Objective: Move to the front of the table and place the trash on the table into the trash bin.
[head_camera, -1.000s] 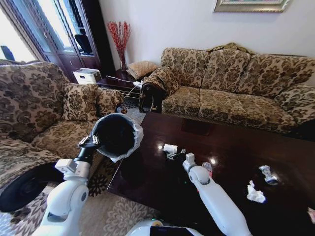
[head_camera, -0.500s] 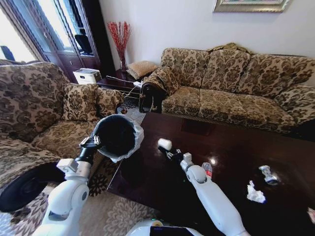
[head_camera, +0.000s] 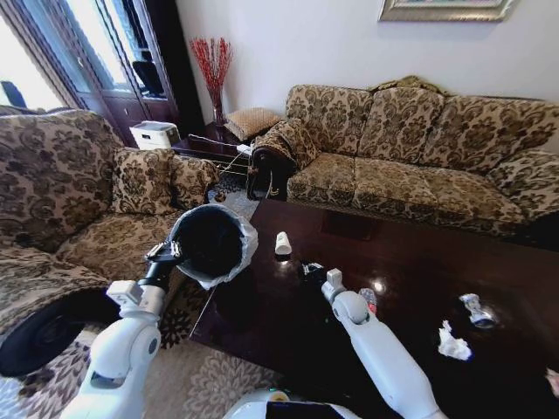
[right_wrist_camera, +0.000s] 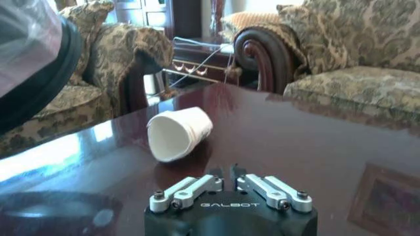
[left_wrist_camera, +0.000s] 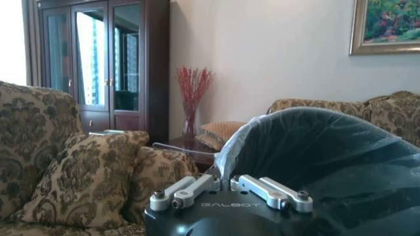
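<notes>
Glossy table, cup, floral sofas

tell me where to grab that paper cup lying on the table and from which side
The paper cup lies tipped on its side on the table, open mouth toward the right gripper. Probably best to close the fingers across its side wall near the middle, coming in low from the mouth end. The wall looks thin, so squeeze lightly.

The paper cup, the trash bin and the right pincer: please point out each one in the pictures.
paper cup (right_wrist_camera: pixel 176 138), right wrist view, on its white side wall.
trash bin (head_camera: pixel 212 247), head view, on its dark inside.
right pincer (head_camera: pixel 311 271), head view, between its fingertips.
</notes>
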Available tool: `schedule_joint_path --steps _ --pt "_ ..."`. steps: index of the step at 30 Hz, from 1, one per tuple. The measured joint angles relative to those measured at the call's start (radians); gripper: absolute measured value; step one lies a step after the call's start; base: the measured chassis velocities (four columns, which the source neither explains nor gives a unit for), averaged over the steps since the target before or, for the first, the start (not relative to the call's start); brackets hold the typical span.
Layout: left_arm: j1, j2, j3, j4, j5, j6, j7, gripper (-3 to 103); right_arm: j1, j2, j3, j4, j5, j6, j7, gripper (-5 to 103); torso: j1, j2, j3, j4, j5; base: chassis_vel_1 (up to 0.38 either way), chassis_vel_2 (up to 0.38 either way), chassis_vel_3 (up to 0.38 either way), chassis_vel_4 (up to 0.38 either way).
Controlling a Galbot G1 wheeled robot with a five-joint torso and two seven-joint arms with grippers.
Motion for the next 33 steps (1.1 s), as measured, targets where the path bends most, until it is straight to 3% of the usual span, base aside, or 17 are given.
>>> schedule_joint_path --steps 2,9,12,13,17,19,20,22,25,33 --pt "0.000 0.000 0.001 -0.003 0.002 0.000 0.001 3 0.015 0.001 -0.017 -0.001 0.001 0.000 0.010 16 0.000 0.000 0.000 0.0000 0.0000 0.000 0.000 0.000 0.000" --pt "0.002 -0.001 0.001 -0.006 0.005 0.000 0.002 3 0.066 0.018 -0.068 -0.029 0.002 0.006 0.015 33 0.000 0.000 0.000 0.0000 -0.0001 0.000 0.000 0.000 0.000" --pt "0.007 -0.002 -0.004 -0.013 0.005 0.001 0.002 3 0.120 0.042 -0.089 -0.075 -0.004 0.008 0.020 48 0.000 0.000 0.000 0.0002 0.0000 0.000 0.000 0.000 0.000" --pt "0.007 -0.002 -0.004 -0.013 0.005 0.001 0.002 3 0.120 0.042 -0.089 -0.075 -0.004 0.008 0.020 48 0.000 0.000 0.000 0.0002 0.0000 0.000 0.000 0.000 0.000" --pt "0.010 0.005 -0.013 -0.016 0.004 0.003 0.001 3 0.201 0.060 -0.103 -0.151 -0.008 0.004 0.021 71 0.000 0.000 0.000 0.0001 -0.0001 0.000 0.000 0.000 0.000" --pt "0.009 0.007 -0.015 -0.017 0.004 0.004 0.001 3 0.212 0.058 -0.111 -0.159 -0.008 0.001 0.021 71 0.000 0.000 0.000 0.0001 -0.0001 0.000 0.000 0.000 0.000" --pt "0.006 0.008 -0.016 -0.018 0.003 0.005 0.001 3 0.221 0.054 -0.123 -0.166 -0.008 -0.005 0.022 82 0.000 0.000 0.000 0.0001 0.0000 0.000 0.000 0.000 0.000" --pt "0.005 0.008 -0.016 -0.018 0.002 0.005 0.001 3 0.224 0.051 -0.130 -0.167 -0.008 -0.006 0.023 82 0.000 0.000 0.000 0.0000 -0.0001 0.000 0.000 0.000 0.000" --pt "0.003 0.009 -0.016 -0.019 0.001 0.007 0.001 3 0.215 0.038 -0.143 -0.150 -0.008 -0.012 0.031 97 0.000 0.000 0.000 0.0001 0.0000 0.000 0.000 0.000 0.000" --pt "0.001 0.007 -0.014 -0.018 0.001 0.007 0.000 3 0.188 0.010 -0.142 -0.121 -0.012 -0.025 0.036 100 0.000 0.000 0.000 -0.0002 0.0001 0.000 0.000 0.000 0.000"
